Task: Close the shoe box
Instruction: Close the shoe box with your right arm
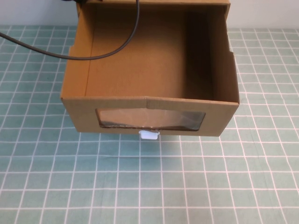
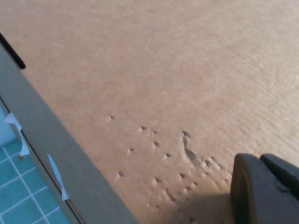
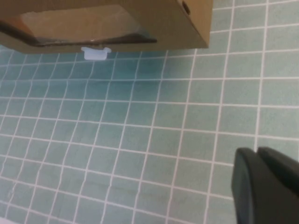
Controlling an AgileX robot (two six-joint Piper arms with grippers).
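A: Where does the shoe box (image 1: 149, 70) sit, and why is it like that?

B: It stands in the middle of the table, toward the far edge, on the green gridded mat (image 1: 149, 186). The drawer is drawn well out toward the robot and its brown inside lies open and empty, so I judge that closing has not yet begun. A dark cable (image 1: 93, 55) hangs across the open top.

A: Which way does it point?

B: The front panel faces the robot, with its wrinkled dark window (image 1: 150, 120) and the small white tab (image 1: 149, 135) just below it. The long axis of that front runs left to right, while the drawer's travel runs near to far. A push on the front, away from the robot, would probably send it home.

A: And the pincers?

B: The left gripper (image 2: 266, 189) is very close to a plain cardboard face of the box, dimpled with small dents; perhaps it is there to steady the box. Two dark fingertips show, close together, but I cannot tell its state. The right gripper (image 3: 266, 184) hovers over bare mat, in front of the box. Again I cannot tell.
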